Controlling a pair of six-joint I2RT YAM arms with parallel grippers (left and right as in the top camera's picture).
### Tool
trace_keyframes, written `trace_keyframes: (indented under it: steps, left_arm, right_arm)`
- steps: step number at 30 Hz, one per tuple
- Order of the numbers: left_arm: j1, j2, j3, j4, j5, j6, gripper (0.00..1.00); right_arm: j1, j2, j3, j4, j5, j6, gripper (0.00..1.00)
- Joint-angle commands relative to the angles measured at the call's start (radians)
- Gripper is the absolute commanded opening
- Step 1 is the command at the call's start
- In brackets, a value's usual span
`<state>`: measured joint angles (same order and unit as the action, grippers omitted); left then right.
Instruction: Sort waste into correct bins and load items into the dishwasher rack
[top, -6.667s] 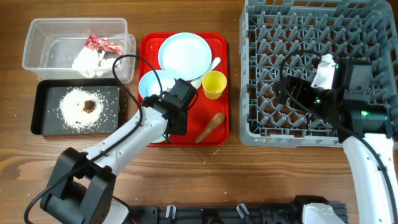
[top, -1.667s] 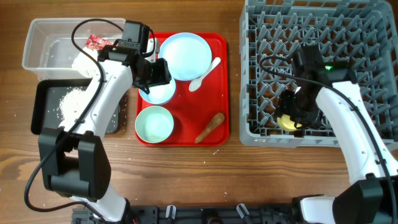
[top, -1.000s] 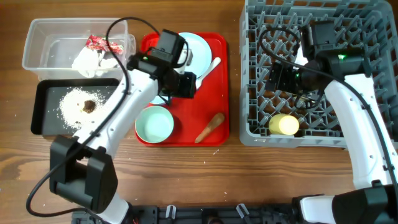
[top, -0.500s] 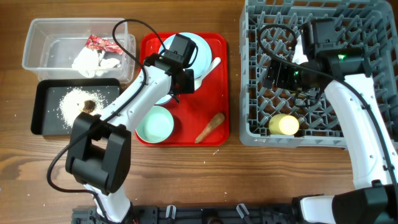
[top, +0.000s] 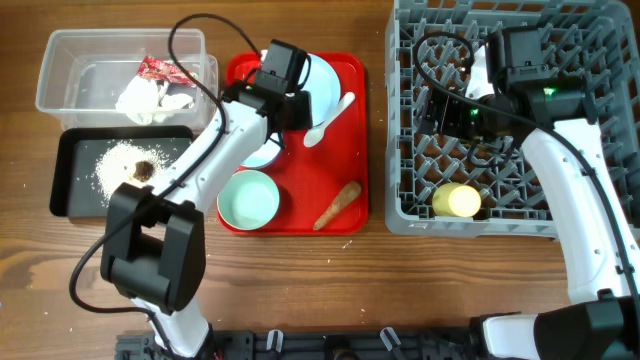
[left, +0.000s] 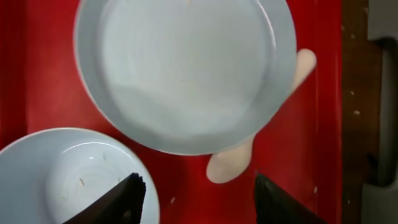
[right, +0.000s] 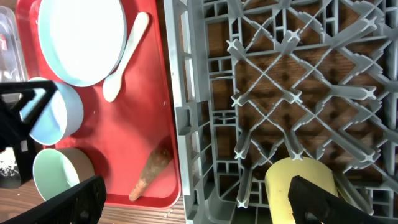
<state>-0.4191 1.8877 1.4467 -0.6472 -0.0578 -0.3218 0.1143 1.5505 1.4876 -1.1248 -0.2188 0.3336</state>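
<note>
**Supervisor:** Wooden table (top: 420, 280) status, left side?

**Operator:** I have the left gripper (left: 196, 190) spread, empty, over the white plastic spoon (left: 231, 163) on the red tray (left: 50, 93). Likely next: descend, pinch. Right gripper (right: 196, 202) spread, empty, above the dishwasher rack (right: 273, 74); the yellow cup (right: 289, 171) lies inside.

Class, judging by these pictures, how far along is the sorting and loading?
Done: cup in the rack; wrapper and napkin in the tub; rice and lump in the black tray. In hand: nothing; left gripper hovers open over the spoon, right gripper open above the rack. Left: plate, blue bowl, green bowl, spoon and stick on the red tray.
</note>
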Motion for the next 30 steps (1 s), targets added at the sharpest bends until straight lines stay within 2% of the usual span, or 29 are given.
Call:
trace_keyframes:
  steps: [1,3,6,7,10,12,16,19,22,26,28,29,30]
  left_arm:
    - [-0.058,0.003,0.018,-0.06,0.107,0.18,0.57]
    - [-0.087,0.003,0.018,-0.111,0.155,0.233,0.6]
    - [-0.134,0.003,0.018,-0.227,0.276,0.375,0.64]
    - [-0.149,0.004,0.018,-0.286,0.297,0.446,0.64]
    - [-0.178,0.009,-0.019,-0.349,0.296,0.544,0.68]
    - [-0.184,0.01,-0.053,-0.352,0.296,0.56,0.71]
    - [-0.213,0.012,-0.129,-0.319,0.297,0.633,0.7]
    - [-0.24,0.013,-0.159,-0.277,0.296,0.637,0.69]
    - [-0.281,0.044,-0.171,-0.222,0.291,0.66,0.66]
    - [-0.293,0.126,-0.171,-0.166,0.151,0.628,0.65]
    - [-0.29,0.133,-0.171,-0.164,0.146,0.629,0.63]
    - [-0.29,0.133,-0.171,-0.163,0.146,0.629,0.56]
    - [-0.29,0.133,-0.171,-0.164,0.145,0.629,0.43]
  right_arm:
    - [0.001,0.01,0.016,0.003,-0.018,-0.019,0.95]
    - [0.001,0.01,0.016,0.003,-0.018,-0.019,0.95]
    - [0.001,0.01,0.016,0.002,-0.019,-0.019,0.95]
    - [0.001,0.01,0.016,0.002,-0.019,-0.019,0.95]
    - [0.001,0.01,0.016,0.002,-0.019,-0.019,0.95]
    - [0.001,0.01,0.016,0.0,-0.019,-0.019,0.95]
    - [0.001,0.01,0.016,0.0,-0.019,-0.019,0.95]
    - [0.001,0.01,0.016,0.0,-0.019,-0.017,0.95]
    - [0.001,0.01,0.016,-0.001,-0.019,-0.016,0.95]
    - [0.001,0.01,0.016,-0.004,-0.019,-0.016,0.95]
    - [0.001,0.01,0.016,-0.006,-0.019,-0.016,0.95]
    - [0.001,0.01,0.016,-0.005,-0.019,-0.017,0.95]
    - [0.001,0.01,0.016,-0.005,-0.019,-0.016,0.95]
